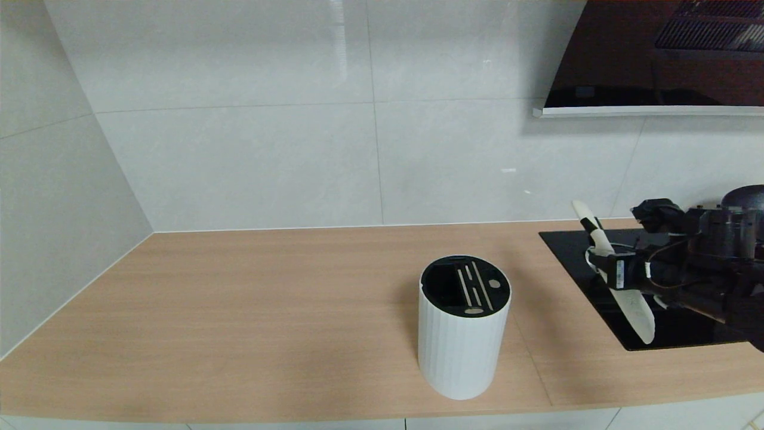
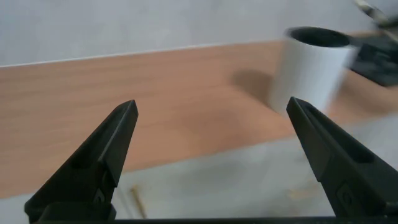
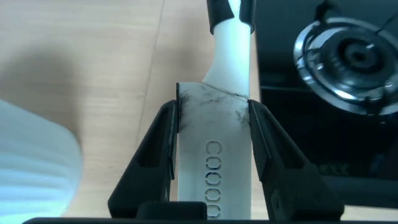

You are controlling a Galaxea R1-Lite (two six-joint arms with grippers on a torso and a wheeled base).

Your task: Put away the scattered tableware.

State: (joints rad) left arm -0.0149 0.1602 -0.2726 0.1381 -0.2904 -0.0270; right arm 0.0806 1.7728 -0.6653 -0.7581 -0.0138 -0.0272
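A white knife [image 1: 634, 306] with a black-banded white handle hangs tilted over the black cooktop [image 1: 570, 251], blade tip pointing down towards the front. My right gripper [image 1: 618, 272] is shut on it near where blade meets handle. The right wrist view shows the knife [image 3: 214, 124] clamped between the black fingers [image 3: 163, 149] of that gripper [image 3: 213, 155]. A white ribbed cylindrical holder [image 1: 459, 346] with a black slotted top stands on the wooden counter, left of the knife. In the left wrist view my left gripper [image 2: 211, 107] is open with nothing in it, low at the counter's front edge, the holder [image 2: 308, 68] beyond it.
A steel burner ring [image 3: 351, 59] sits in the cooktop [image 3: 329, 143] beside the knife. A dark range hood [image 1: 656, 54] hangs above it at the upper right. Tiled walls close off the back and left of the wooden counter [image 1: 268, 298].
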